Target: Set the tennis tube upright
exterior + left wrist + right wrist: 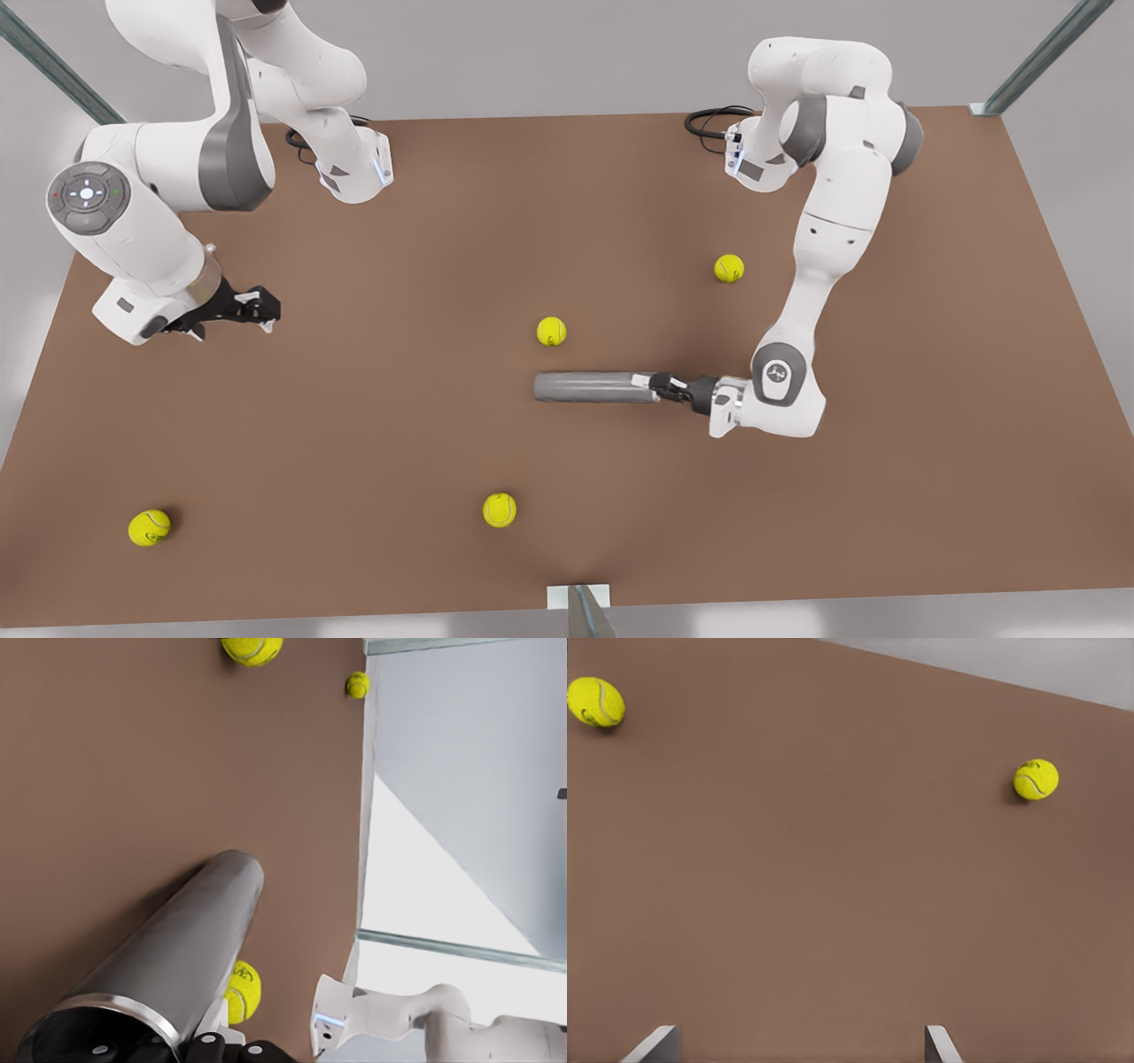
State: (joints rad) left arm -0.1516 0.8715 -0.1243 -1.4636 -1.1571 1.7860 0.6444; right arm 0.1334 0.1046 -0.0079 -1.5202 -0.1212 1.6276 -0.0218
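Brown matte tabletop (372, 425), plain and flat, grey walls behind, metal frame struts at corners. Dark-grey tennis tube (589, 387) lying on its side right of centre in front view, smooth cylinder, slight sheen; silvery rim (124, 1005) on the open end, seen close in left wrist view. Left gripper (651, 384) at tube's end toward the front view's right, jaws clamped on the rim end, one finger (205, 1043) beside the rim outside. White glossy arm segments, grey joints, black gripper bodies. Right gripper (266, 312) over tabletop's left side in front view, well apart from tube, waiting, jaws apart, pale fingertips (656, 1045) spread in right wrist view. Four yellow-green fuzzy tennis balls: centre ball (551, 331) near tube, far ball (728, 268) beside left arm, front ball (499, 509), corner ball (149, 527) at front view's lower left. Black cables (709, 120) coiled at arm base.
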